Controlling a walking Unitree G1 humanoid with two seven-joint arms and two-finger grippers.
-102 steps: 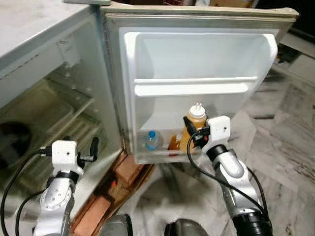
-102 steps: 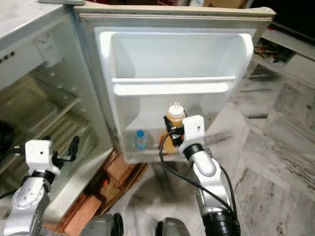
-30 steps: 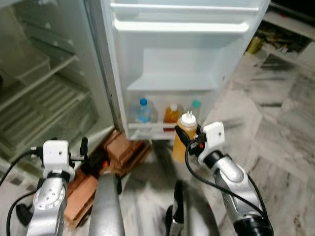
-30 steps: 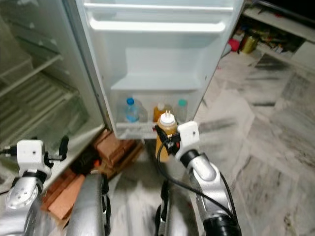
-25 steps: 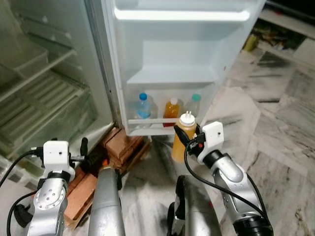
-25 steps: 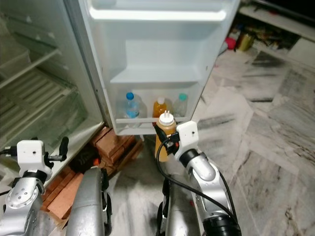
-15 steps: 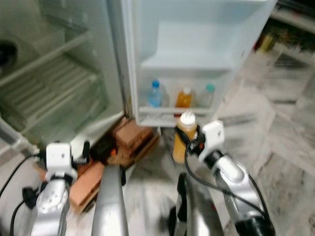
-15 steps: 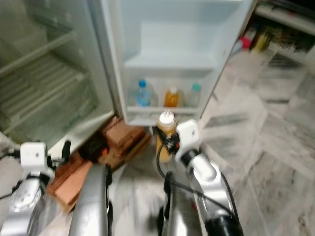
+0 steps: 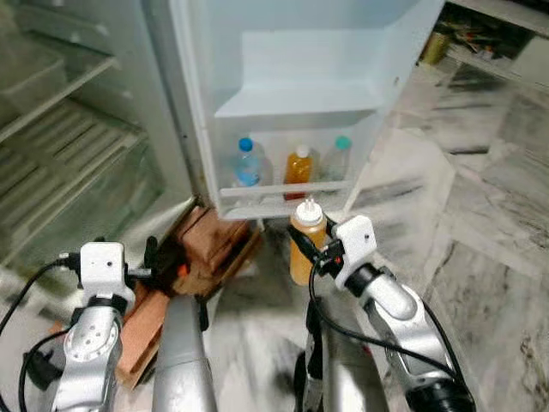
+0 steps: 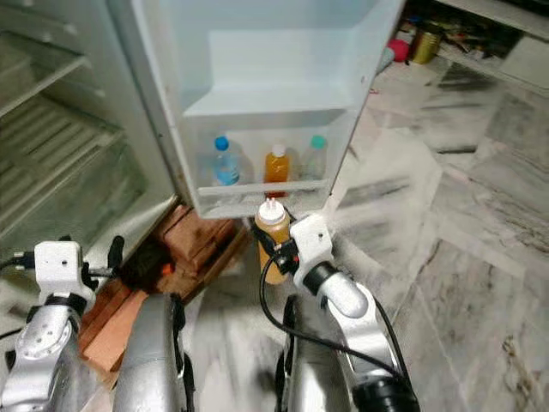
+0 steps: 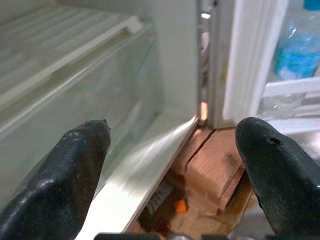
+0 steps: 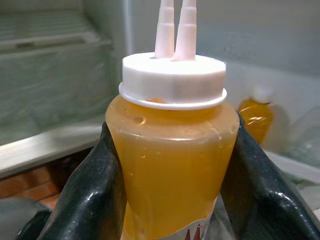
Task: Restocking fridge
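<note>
Two gripper fingers clamping sauce bottle

Three bottles across door shelf

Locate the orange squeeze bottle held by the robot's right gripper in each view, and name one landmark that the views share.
Left eye view: orange squeeze bottle at centre, just below the fridge door shelf.
Right eye view: left of centre, below that shelf.
Right wrist view: large and central, clamped between both black fingers.
Left wrist view: not in it.
Shared landmark: the blue-capped water bottle on the door shelf.
</note>
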